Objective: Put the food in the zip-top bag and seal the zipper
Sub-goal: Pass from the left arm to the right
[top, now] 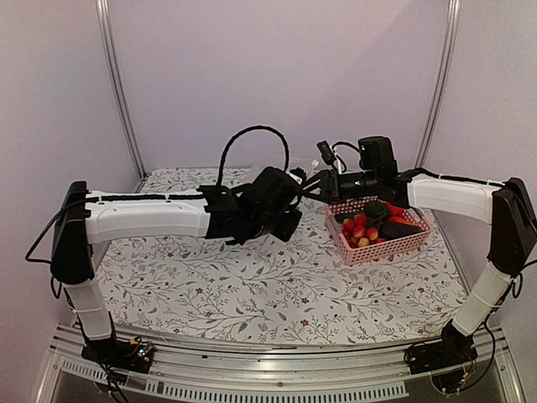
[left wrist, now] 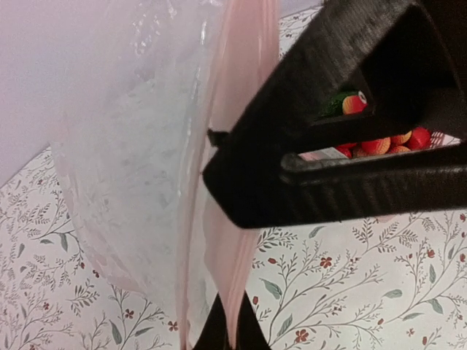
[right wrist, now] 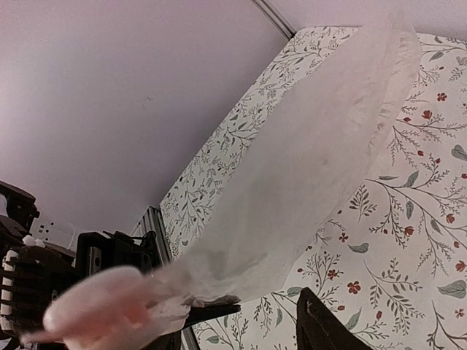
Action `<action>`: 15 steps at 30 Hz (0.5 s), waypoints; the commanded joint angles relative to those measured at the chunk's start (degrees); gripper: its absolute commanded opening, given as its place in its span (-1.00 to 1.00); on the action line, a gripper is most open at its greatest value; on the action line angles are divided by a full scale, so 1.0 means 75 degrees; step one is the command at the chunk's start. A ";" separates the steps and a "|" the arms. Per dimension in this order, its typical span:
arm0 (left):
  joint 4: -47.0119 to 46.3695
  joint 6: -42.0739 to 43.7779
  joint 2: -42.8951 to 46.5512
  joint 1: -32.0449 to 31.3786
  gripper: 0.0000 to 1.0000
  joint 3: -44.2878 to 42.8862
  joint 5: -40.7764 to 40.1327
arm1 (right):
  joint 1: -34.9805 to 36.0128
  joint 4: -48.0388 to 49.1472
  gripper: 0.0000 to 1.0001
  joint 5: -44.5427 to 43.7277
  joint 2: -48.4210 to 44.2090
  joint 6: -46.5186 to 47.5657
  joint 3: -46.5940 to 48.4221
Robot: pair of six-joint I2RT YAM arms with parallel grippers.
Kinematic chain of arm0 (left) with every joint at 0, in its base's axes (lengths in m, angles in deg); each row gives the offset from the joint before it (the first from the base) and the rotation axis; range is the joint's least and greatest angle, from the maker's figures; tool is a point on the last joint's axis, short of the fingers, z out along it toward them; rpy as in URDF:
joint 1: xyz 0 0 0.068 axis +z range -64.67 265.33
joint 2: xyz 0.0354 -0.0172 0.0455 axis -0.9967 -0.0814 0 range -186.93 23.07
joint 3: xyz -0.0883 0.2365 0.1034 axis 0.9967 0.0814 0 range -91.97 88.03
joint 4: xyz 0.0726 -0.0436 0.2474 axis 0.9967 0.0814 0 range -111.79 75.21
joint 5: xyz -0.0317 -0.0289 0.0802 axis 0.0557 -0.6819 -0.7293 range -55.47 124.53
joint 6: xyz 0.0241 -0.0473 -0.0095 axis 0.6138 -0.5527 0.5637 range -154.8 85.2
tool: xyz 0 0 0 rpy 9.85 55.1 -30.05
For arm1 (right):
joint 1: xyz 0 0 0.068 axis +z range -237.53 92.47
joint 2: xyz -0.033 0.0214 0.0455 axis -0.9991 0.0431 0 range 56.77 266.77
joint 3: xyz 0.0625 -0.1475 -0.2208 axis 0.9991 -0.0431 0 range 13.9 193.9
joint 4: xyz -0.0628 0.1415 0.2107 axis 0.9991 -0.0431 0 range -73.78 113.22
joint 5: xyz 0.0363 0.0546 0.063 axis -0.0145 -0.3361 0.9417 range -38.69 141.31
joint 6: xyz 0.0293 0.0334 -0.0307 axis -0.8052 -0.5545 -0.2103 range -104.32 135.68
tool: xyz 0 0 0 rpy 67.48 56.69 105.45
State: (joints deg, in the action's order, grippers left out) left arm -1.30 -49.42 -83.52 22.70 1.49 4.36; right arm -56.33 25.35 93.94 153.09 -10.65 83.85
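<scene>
Two black pincers meet in mid-air over the floral-printed tabletop, both at the mouth edge of the clear, crinkly plastic zip-top bag.

The left pincer is pressed together on the bag's pale pink zipper strip. In the left wrist view the strip runs down from the top of the frame and vanishes between the dark fingertips at the bottom edge.

The right pincer reaches in from the right. Its two bars are about half open and closing at the same pink strip, higher up than the left grip, so it does not yet pinch the bag's edge.

From the right wrist view the bag stretches away from the camera as a flat, frosted sheet over the tabletop. Whether its far end touches the cloth I cannot tell. In the overhead view the bag is barely visible between the two wrists.

The toy food lies in the pink slotted plastic basket, which stands on the tabletop just below the right forearm, to the right of the bag:
- a cluster of small red-yellow fruits toward the left side
- a dark purple eggplant on the right
- a red-orange pepper behind the eggplant
- a dark green round item at the back
</scene>
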 commanded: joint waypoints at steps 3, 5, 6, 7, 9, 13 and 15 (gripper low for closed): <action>-0.0182 0.0040 -0.0132 -0.0163 -1.00 -0.0136 0.0016 | -0.0012 -0.0010 -0.03 -0.0308 0.0268 -0.0163 0.0136; -0.0196 0.0055 -0.0160 -0.0193 -1.00 -0.0131 -0.0010 | -0.0011 -0.0074 -0.06 -0.0461 0.0298 -0.0174 0.0141; -0.0216 0.0050 -0.0172 -0.0223 -0.99 -0.0133 -0.0044 | -0.0022 -0.0100 -0.07 -0.0530 0.0310 -0.0191 0.0149; -0.0239 0.0074 -0.0197 -0.0247 -0.99 -0.0133 -0.0093 | -0.0023 -0.0107 -0.09 -0.0558 0.0326 -0.0221 0.0159; -0.0291 0.0106 -0.0277 -0.0311 -0.98 -0.0132 -0.0187 | -0.0029 -0.0110 -0.14 -0.0585 0.0391 -0.0299 0.0185; -0.0266 0.0096 -0.0543 -0.0450 -0.88 -0.0310 -0.0352 | -0.0075 -0.0041 -0.35 -0.0437 0.0592 -0.0434 0.0282; -0.0178 0.0048 -0.0685 -0.0499 -0.81 -0.0422 -0.0418 | -0.0093 0.0064 -0.58 -0.0298 0.0662 -0.0461 0.0286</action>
State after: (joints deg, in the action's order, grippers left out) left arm -2.20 -49.07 -86.21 20.95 0.70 2.56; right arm -56.44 25.20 91.80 155.93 -13.18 84.53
